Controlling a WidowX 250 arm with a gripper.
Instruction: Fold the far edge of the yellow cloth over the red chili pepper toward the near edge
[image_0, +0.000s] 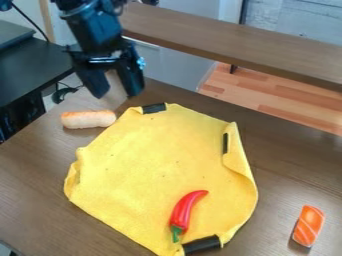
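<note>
The black gripper (116, 95) hangs at the upper left above the table, its two fingers apart with nothing between them. Below it and a little to the left lies a pale, browned roll-shaped piece (88, 119), next to a yellow cloth. The cloth (150, 165) is spread over the middle of the table, its edges partly folded, with black strips at the top, right and bottom. On the cloth's lower part rests a red chili pepper (184, 212), its green stem pointing down. An orange, white-striped salmon-like piece (308, 226) lies on the table at the lower right.
The brown wooden table (290, 150) runs under everything. Behind it, a long brown shelf or bench (234, 42) crosses the top right. A black surface (30, 70) stands at the left edge, with cables near it.
</note>
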